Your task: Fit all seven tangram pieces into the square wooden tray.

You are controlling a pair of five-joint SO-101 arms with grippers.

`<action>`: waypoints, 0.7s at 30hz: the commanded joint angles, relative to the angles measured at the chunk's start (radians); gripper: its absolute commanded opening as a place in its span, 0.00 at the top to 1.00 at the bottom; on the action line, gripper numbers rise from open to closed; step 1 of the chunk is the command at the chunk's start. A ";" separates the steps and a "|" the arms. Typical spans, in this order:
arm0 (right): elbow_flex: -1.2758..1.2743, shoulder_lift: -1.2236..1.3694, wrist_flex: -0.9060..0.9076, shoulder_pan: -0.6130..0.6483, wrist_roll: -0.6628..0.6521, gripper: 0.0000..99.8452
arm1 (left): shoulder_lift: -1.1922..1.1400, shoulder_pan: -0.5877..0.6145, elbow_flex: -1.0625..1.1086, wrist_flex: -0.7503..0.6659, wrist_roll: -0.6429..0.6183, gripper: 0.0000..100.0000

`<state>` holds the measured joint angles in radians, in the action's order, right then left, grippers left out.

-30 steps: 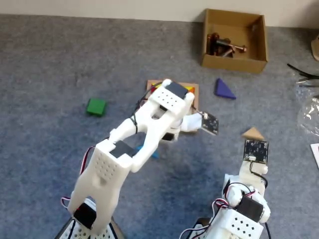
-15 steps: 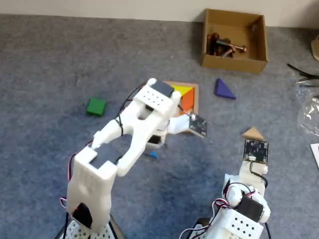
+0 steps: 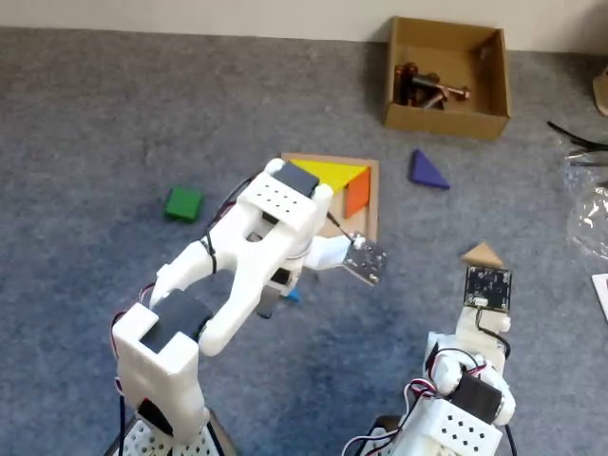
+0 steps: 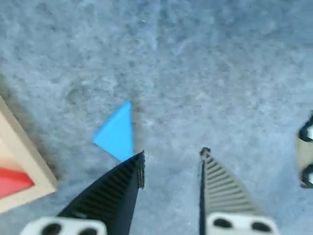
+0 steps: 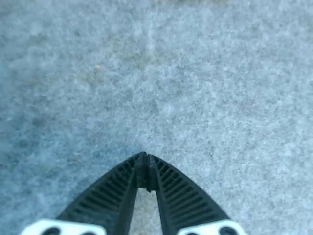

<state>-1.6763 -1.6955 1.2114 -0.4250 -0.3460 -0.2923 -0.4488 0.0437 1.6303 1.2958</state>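
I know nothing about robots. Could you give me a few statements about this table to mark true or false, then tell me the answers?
1. The green square lies inside the wooden tray. False: it lies on the carpet, well apart from the tray.
2. The left end effector is open, with a blue triangle on the carpet beside one finger. True.
3. The right end effector grips a tangram piece. False: it is shut on nothing.
4. A yellow triangle sits in the tray. True.
5. The cardboard box is empty. False: it holds copper-coloured objects.
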 commanded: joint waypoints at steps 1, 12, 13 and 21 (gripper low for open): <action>-0.116 -0.015 -0.018 -0.015 0.002 0.99 | -0.028 0.012 -0.016 -0.038 0.048 0.84; -0.116 -0.015 -0.018 -0.015 0.002 0.99 | -0.065 0.028 -0.090 -0.041 0.048 0.75; -0.116 -0.015 -0.018 -0.015 0.002 0.99 | -0.065 0.033 -0.102 -0.041 0.048 0.74; -0.116 -0.015 -0.018 -0.015 0.002 0.99 | -0.067 0.070 -0.111 -0.163 0.049 0.74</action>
<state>-1.6763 -1.6955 1.2114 -0.4250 -0.3460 -0.3690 -0.4150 -0.0253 1.5336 1.2973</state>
